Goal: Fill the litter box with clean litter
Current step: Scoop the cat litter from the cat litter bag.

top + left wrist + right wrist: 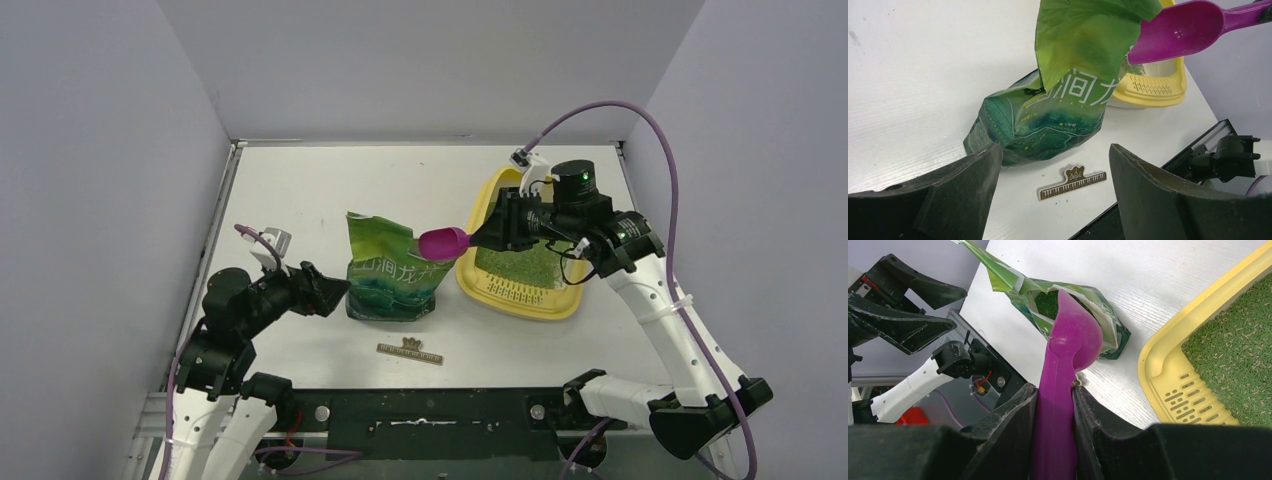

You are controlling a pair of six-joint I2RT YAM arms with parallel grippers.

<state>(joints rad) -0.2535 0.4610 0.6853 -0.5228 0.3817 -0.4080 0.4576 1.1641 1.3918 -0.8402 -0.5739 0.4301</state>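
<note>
**Scoop at the bag's mouth, litter lying in the box**

On the right half of the surface [300, 200]: the litter box [515, 300], pale yellow, slotted grate at its near end. Inside, green litter [525, 262] spread over the floor. Just left of the box, close to its rim, a green bag [385, 285], standing, top torn open and sagging. Between the two, a magenta scoop [445, 242], bowl at the bag's open mouth, handle running back over the box's left rim. Clamped on that handle: the right fingers [497, 232], hanging above the box and hiding part of it from overhead. At the bag's lower left corner, the left fingers [328, 290], spread wide, nothing between them; touching the bag or not, cannot tell. In front of the bag, near the front edge, a flat brown strip [410, 351] with ruler marks and a crown-like bump; script word on it too small to read. Across the bag, large white Chinese characters, partly creased; smaller print below, unreadable. Dark granules visible inside the bag's mouth.
</note>
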